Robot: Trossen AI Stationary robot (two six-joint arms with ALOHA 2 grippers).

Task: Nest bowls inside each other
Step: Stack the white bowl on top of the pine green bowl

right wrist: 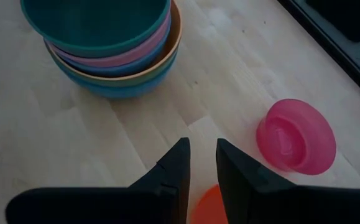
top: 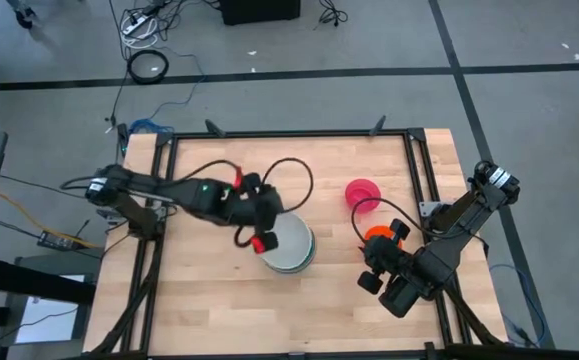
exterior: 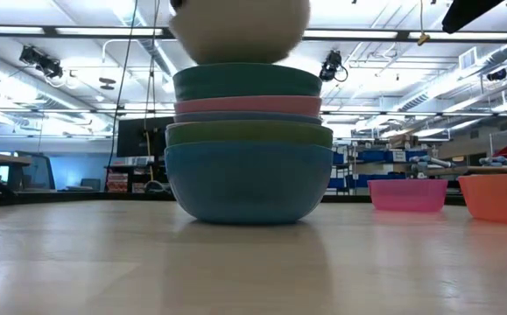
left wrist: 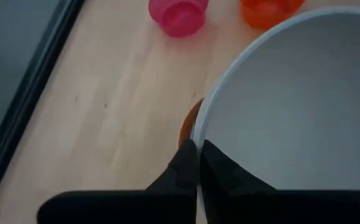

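A stack of nested bowls (exterior: 247, 175) stands on the table's middle, with a teal bowl (right wrist: 96, 22) on top. Pink, blue and sage green bowls sit under it, and a large blue bowl is at the bottom. A white bowl (exterior: 240, 26) hangs just over the stack, with my left gripper (top: 262, 232) shut on it. A pink bowl (top: 361, 192) and an orange bowl (top: 377, 235) stand upright on their bases to the right. My right gripper (right wrist: 201, 162) is a little open beside the orange bowl and holds nothing. My left gripper grips the white bowl's rim (left wrist: 198, 138) on the side toward the table's left, one finger inside the bowl and one outside. The fingers slant down from the left. The bowl hangs mouth up over the stack. Whether its underside touches the teal bowl I cannot tell.
The table's black frame (top: 289, 133) runs along the far edge and both sides. Bare wood lies along the near edge and at the far left. Cables loop over the left arm near the stack.
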